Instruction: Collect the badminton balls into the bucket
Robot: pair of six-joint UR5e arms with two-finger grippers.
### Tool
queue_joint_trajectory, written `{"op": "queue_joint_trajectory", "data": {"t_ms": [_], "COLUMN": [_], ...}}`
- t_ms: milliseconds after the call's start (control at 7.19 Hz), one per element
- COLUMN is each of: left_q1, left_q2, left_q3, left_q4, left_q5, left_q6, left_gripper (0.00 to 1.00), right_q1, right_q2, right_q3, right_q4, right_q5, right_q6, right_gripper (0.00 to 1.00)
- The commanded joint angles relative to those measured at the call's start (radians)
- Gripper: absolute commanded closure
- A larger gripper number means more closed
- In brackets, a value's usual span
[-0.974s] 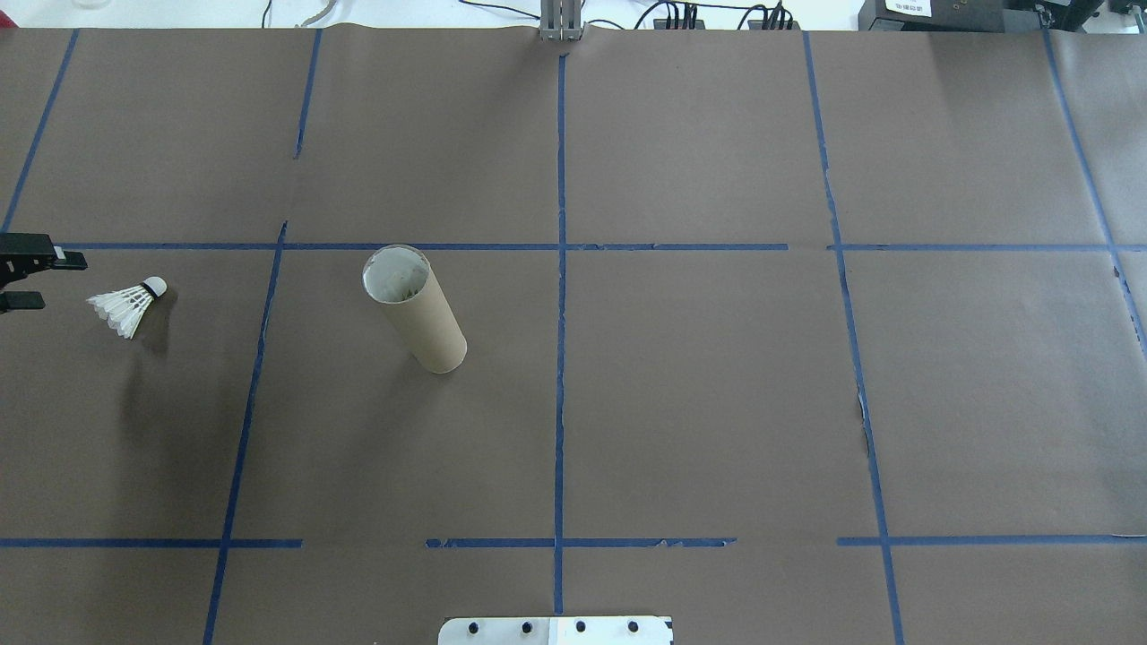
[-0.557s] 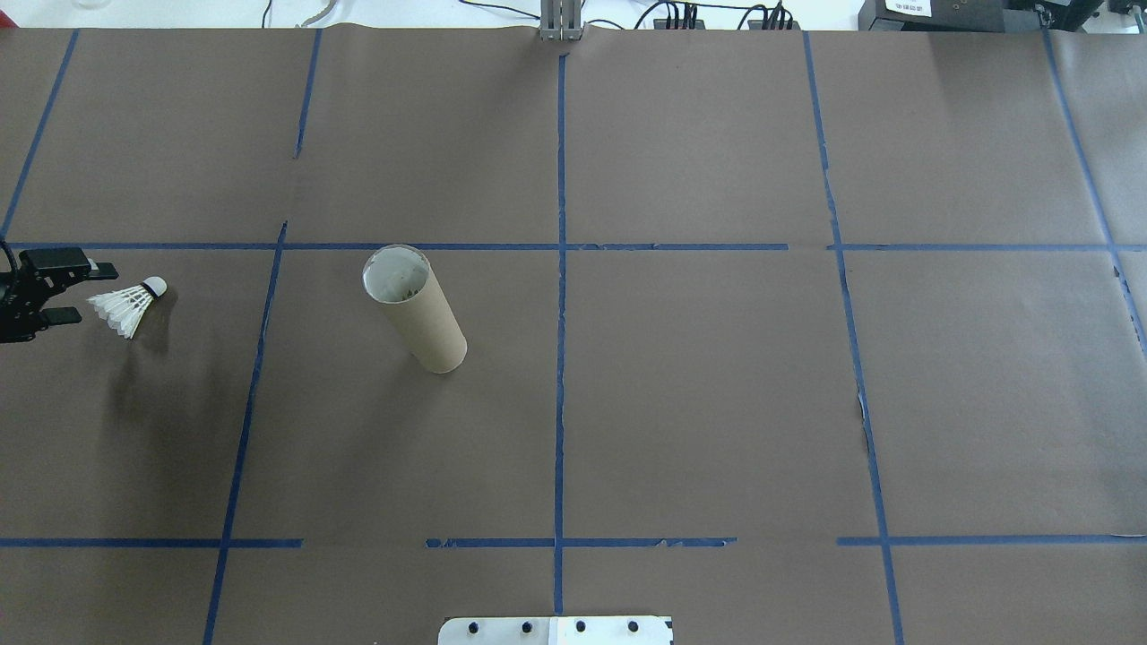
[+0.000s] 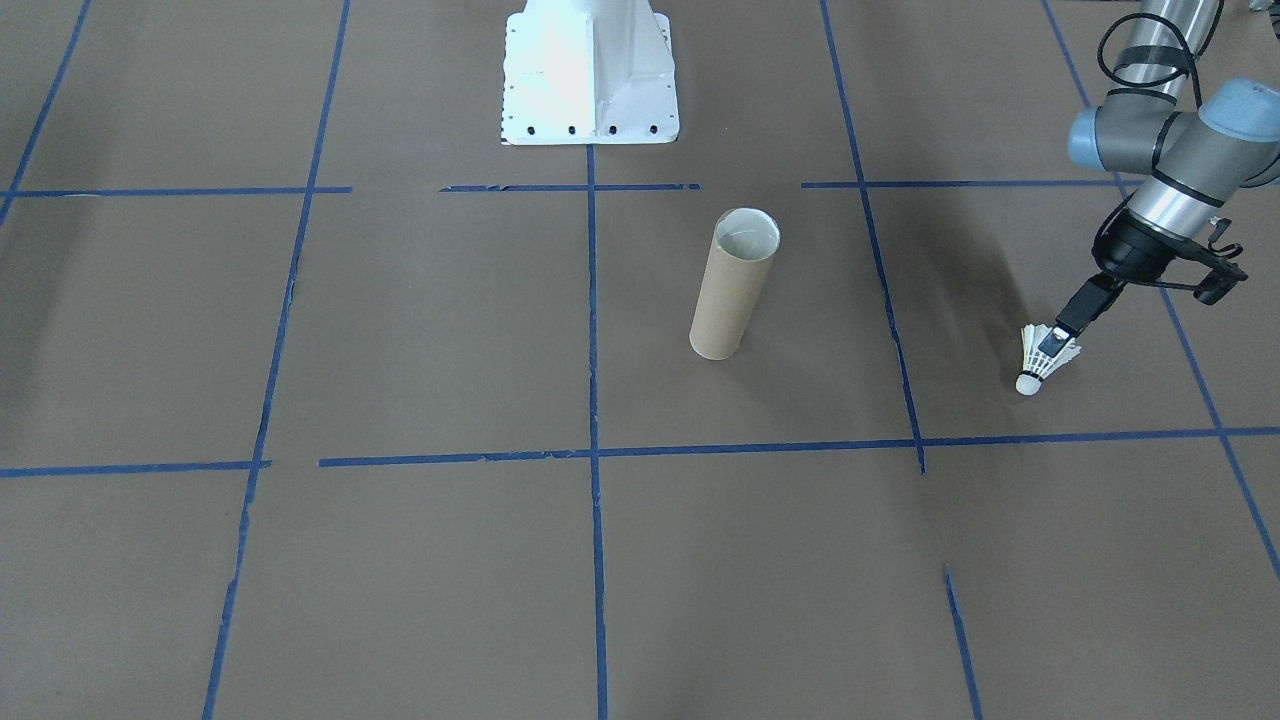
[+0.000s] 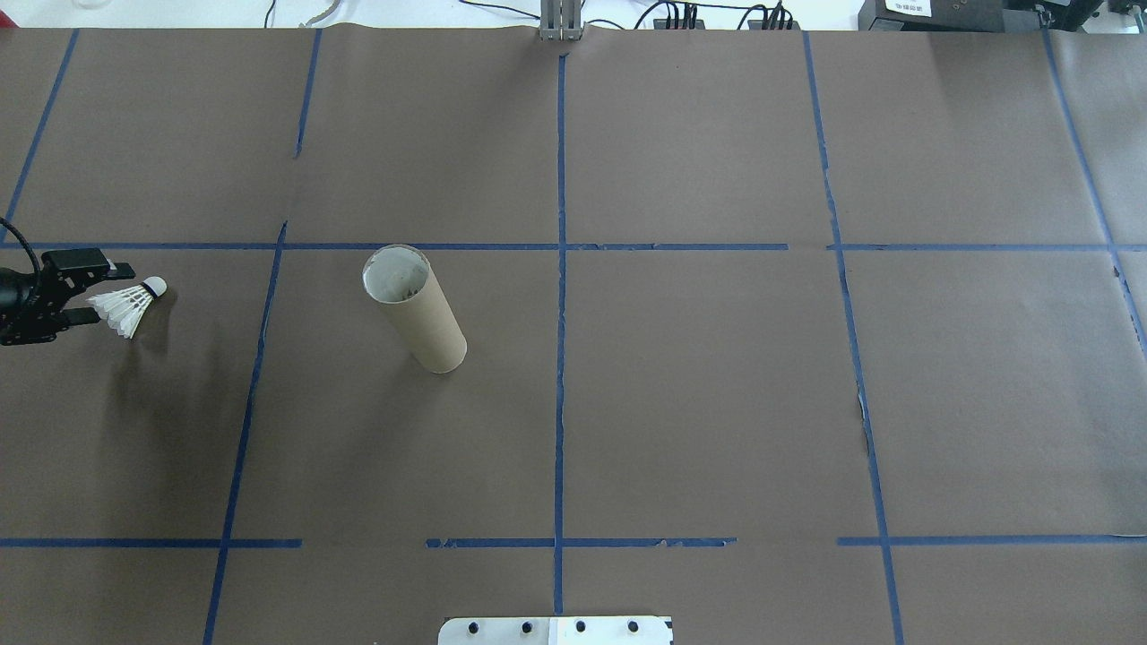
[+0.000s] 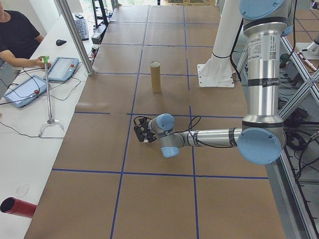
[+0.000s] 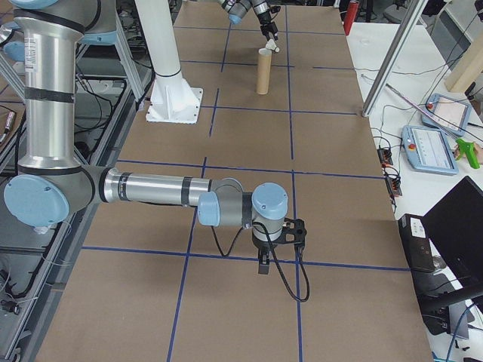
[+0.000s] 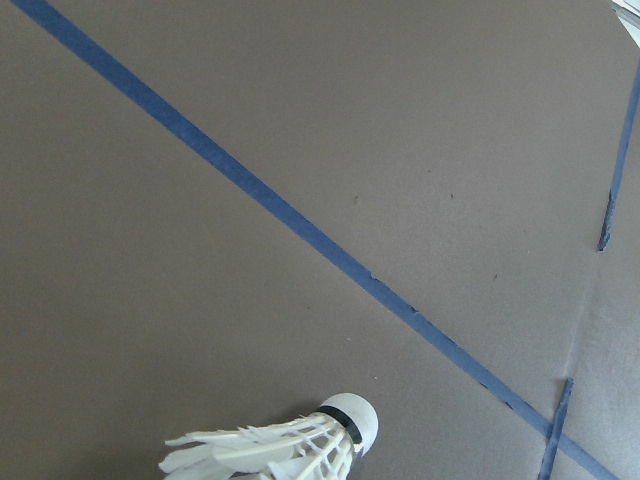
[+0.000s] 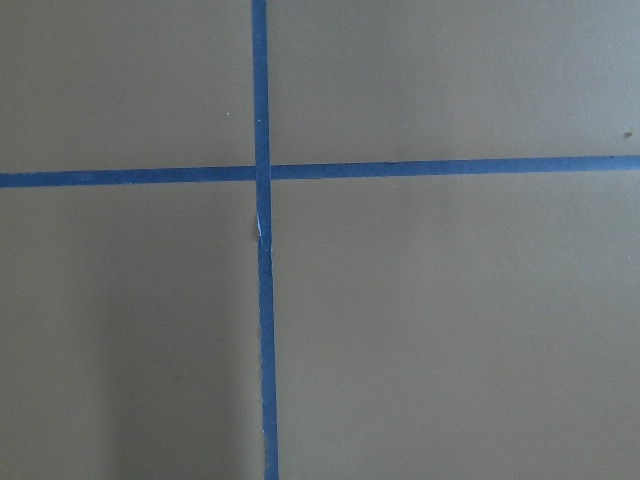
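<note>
The left hand is open, one finger on each side of the feather skirt of the shuttlecock, which lies on its side on the table, cork tip pointing away from the hand. It looks very light; the feathers would crush easily, so a gentle pinch low on the skirt seems safest. Beyond it stands the bucket, upright and well apart.

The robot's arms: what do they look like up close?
Both arms, left arm and right arm, are silver metal tubes with pale blue caps on rounded grey joints. A black cable runs along each wrist. Each ends in a small black two-fingered end effector: left end effector, right end effector.
</note>
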Motion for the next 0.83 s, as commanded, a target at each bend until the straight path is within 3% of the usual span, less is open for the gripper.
{"op": "queue_joint_trajectory", "data": {"t_ms": [0, 139, 278, 417, 557, 696], "left_q1": [0.008, 0.008, 0.008, 0.008, 0.008, 0.006], "left_q2": [-0.018, -0.018, -0.018, -0.018, -0.019, -0.018], "left_q3": [0.020, 0.022, 0.022, 0.019, 0.008, -0.028], "left_q4": [0.000, -0.001, -0.001, -0.001, -0.003, 0.005], "left_q5": [0.006, 0.020, 0.020, 0.018, 0.011, -0.035], "left_q6": [0.000, 0.000, 0.003, 0.010, 0.013, 0.015], "left_gripper": [0.31, 0.63, 0.87, 1.00, 1.00, 1.00], "right_q1": [0.000, 0.000, 0.000, 0.000, 0.000, 0.000], "right_q2": [0.000, 0.000, 0.000, 0.000, 0.000, 0.000], "right_q3": [0.000, 0.000, 0.000, 0.000, 0.000, 0.000], "right_q4": [0.000, 0.000, 0.000, 0.000, 0.000, 0.000], "right_q5": [0.000, 0.000, 0.000, 0.000, 0.000, 0.000], "right_q6": [0.002, 0.000, 0.000, 0.000, 0.000, 0.000], "right_gripper": [0.00, 0.00, 0.00, 0.00, 0.00, 0.00]}}
